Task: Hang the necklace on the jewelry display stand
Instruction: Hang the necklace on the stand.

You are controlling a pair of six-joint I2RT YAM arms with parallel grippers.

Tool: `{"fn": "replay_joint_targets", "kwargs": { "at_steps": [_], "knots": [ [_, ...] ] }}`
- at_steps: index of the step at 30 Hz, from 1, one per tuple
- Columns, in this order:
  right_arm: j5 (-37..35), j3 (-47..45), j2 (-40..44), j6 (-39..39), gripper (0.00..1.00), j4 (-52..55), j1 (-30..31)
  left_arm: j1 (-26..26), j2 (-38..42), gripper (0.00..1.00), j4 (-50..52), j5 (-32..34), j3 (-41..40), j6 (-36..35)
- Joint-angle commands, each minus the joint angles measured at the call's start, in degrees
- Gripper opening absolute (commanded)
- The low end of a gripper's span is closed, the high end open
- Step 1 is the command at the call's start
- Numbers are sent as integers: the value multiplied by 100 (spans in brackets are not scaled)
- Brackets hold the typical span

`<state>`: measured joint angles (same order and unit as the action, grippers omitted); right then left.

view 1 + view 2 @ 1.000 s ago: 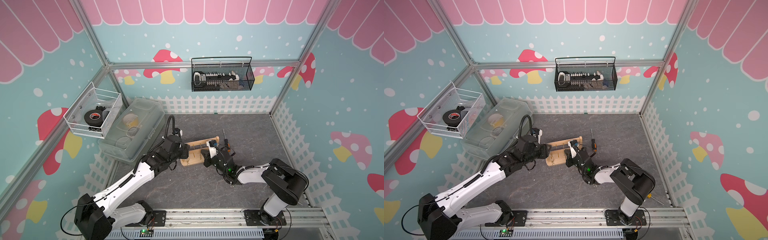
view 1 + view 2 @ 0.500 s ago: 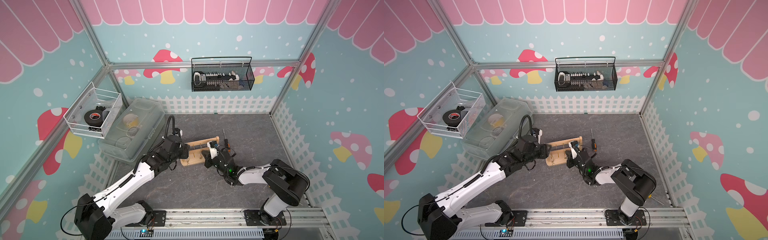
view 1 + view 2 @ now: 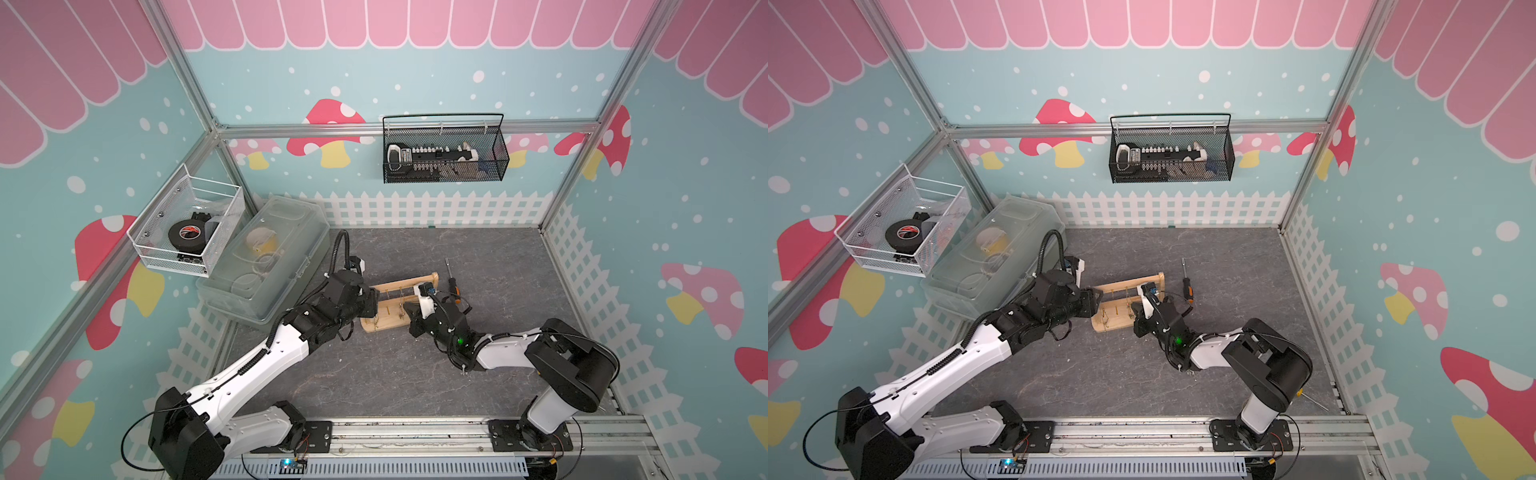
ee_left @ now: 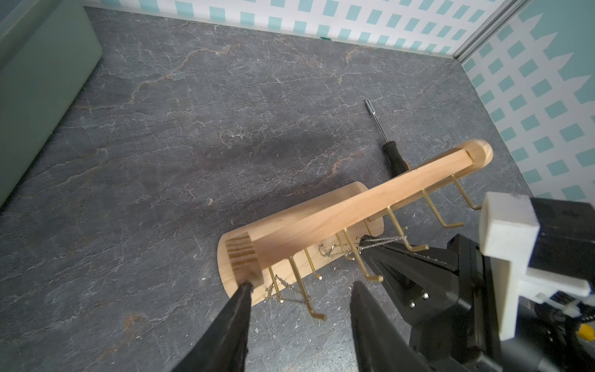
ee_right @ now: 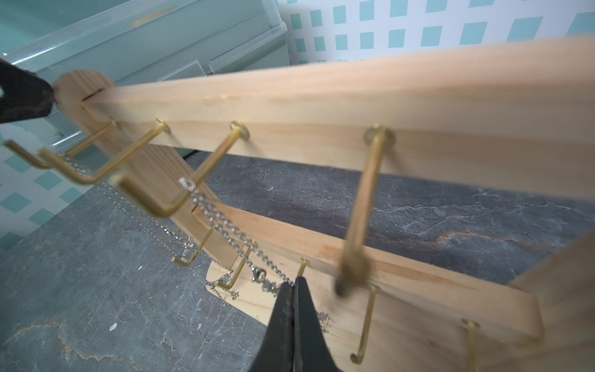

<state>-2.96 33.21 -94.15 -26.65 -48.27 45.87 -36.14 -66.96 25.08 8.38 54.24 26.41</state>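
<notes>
The jewelry display stand [image 3: 397, 309] [image 3: 1124, 308] is a light-wood rack with gold pegs, standing mid-floor between both arms. My right gripper [image 5: 294, 281] is shut on the necklace [image 5: 225, 225], a silver chain. The chain runs taut from the pinch up to an upper-row peg [image 5: 180, 199]. In the left wrist view the same chain [image 4: 383, 240] stretches at a peg from the right gripper's tip [image 4: 365, 241]. My left gripper [image 4: 301, 290] is open at the stand's left end. One fingertip [image 4: 246, 288] touches the upright [image 4: 244, 257]. Thin silver chains hang from other pegs.
A black-and-orange screwdriver [image 3: 452, 284] [image 4: 391, 151] lies just behind the stand's right end. A clear plastic lidded box [image 3: 270, 266] sits at the left wall. A white wire basket [image 3: 187, 228] and a black mesh basket [image 3: 444, 153] hang on the walls.
</notes>
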Motion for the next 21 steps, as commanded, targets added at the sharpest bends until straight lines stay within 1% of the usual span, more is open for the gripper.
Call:
{"fn": "replay_joint_targets", "kwargs": {
  "at_steps": [1,8,16,21],
  "knots": [
    [-20,-4,-33,-62,3,2,36,-11,43,50,65,119,-36,15],
    [-8,-26,52,-42,4,-24,45,-11,60,50,64,137,-53,13],
    [-19,-24,26,-48,11,-20,43,-9,60,50,72,121,-49,13],
    [-22,-39,71,-56,12,-18,41,-13,69,50,67,115,-49,13]
  ]
}}
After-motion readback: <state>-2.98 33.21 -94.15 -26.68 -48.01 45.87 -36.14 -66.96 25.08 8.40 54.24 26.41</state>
